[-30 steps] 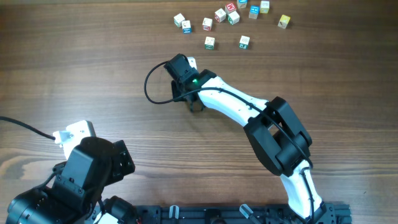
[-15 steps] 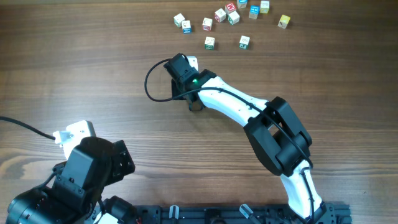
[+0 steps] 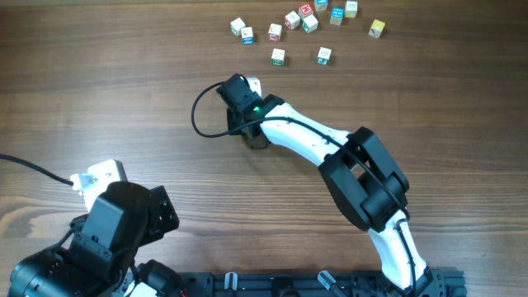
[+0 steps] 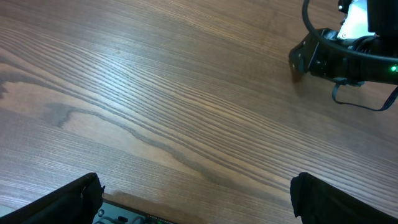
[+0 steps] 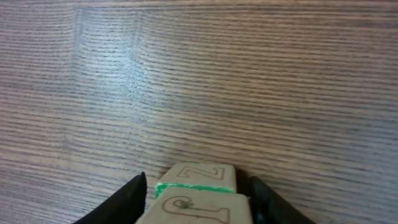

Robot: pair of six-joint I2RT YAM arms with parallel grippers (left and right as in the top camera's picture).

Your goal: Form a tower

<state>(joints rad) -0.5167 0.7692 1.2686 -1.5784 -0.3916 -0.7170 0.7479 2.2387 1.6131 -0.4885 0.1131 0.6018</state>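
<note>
Wood table (image 3: 124,82). Tower (image 5: 198,198) of two whitish cubes, green edging at the seam, standing mid-table between right gripper (image 5: 198,182) fingers (image 5: 132,202). One finger close in on each side; clamped or just clear, cannot tell. Left gripper (image 4: 196,202) high over table at near left, jaws wide apart, empty. Loose cubes (image 3: 301,25) scattered at far edge, well apart from tower.

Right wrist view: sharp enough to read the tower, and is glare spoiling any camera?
Right wrist: the tower is sharp, its Z readable, but the bottom edge crops it; a pale sheen sits on the table upper left. Overhead: even light, no glare, loose cubes crisp but tiny. Left wrist: sharp grain, mild sheen upper middle.
</note>
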